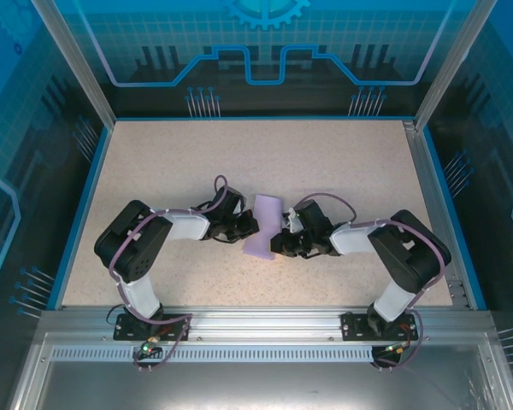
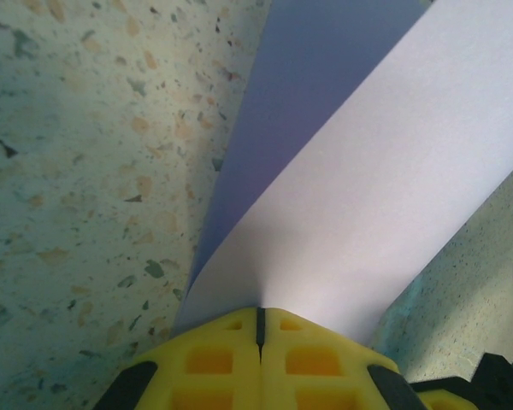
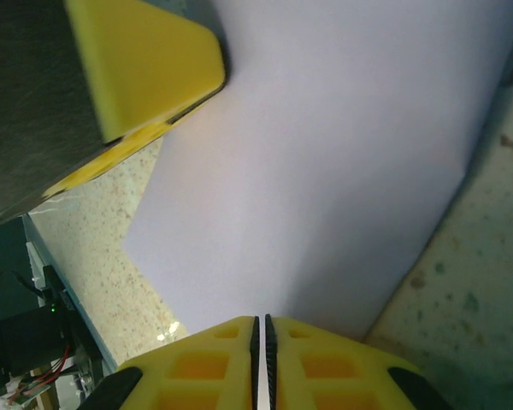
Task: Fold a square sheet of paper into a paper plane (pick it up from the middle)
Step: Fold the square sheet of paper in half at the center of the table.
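With only the left one pinching the sheet of paper (image 1: 265, 226), the two grippers meet near the middle of the top picture. The left gripper (image 1: 250, 229) comes in from the left, and the right gripper (image 1: 280, 235) comes in from the right. The paper is pale purple. It sits between them, a bit below the middle of the speckled table (image 1: 325, 162). It looks bent, not flat.

In the left wrist picture, the left gripper (image 2: 259, 320) is at the bottom middle. Its two yellow fingers (image 2: 222, 359) are pressed tight together, with just a thin dark line between them. The paper (image 2: 385, 188) comes out right at that line and goes up to the upper right corner. It has two parts: a light part on the right and a darker, shady part behind it that goes up to the top middle. The two parts meet in a fold close to the fingers. The table shows on the left side.

In the right wrist picture, the right gripper (image 3: 259, 329) is at the bottom middle. Its yellow fingers (image 3: 197, 367) are almost touching, with a very thin gap, and the near edge of the paper (image 3: 325, 171) goes into that gap. The paper spreads up over most of the picture. In the upper left corner, a yellow finger of the left gripper sits right at the paper's far edge.
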You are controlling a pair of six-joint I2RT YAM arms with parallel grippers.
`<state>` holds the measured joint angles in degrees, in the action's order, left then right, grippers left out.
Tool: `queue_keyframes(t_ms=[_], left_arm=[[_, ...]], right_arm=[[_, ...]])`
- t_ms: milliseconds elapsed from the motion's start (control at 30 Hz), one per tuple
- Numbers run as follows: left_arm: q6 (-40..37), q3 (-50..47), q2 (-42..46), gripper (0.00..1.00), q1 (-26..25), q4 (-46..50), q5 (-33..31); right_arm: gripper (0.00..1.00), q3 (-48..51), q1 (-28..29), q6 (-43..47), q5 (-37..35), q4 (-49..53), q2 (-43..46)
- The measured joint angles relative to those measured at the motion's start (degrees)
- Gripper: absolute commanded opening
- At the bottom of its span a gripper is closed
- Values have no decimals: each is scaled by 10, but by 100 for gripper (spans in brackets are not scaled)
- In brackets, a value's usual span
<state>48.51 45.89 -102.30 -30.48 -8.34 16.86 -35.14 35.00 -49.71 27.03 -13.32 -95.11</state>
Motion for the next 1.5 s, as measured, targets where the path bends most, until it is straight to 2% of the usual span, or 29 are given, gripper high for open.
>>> queue_keyframes(t_ms=[200,533,833,1033,1367,1500], left_arm=[[0,0,0,0,0,0,0],[0,-1,0,0,0,-2,0],[0,-2,0,0,0,-4,0],[0,-3,0,0,0,-7,1],[0,-3,0,0,0,-8,2],[0,-3,0,0,0,-8,2]], right_arm=[[14,5,9,0,3,-2,14],[14,7,20,2,5,-3,-12],[14,7,21,3,3,14,27],[14,16,21,3,3,10,6],[14,18,18,13,-1,31,16],[14,7,-8,18,1,55,45]])
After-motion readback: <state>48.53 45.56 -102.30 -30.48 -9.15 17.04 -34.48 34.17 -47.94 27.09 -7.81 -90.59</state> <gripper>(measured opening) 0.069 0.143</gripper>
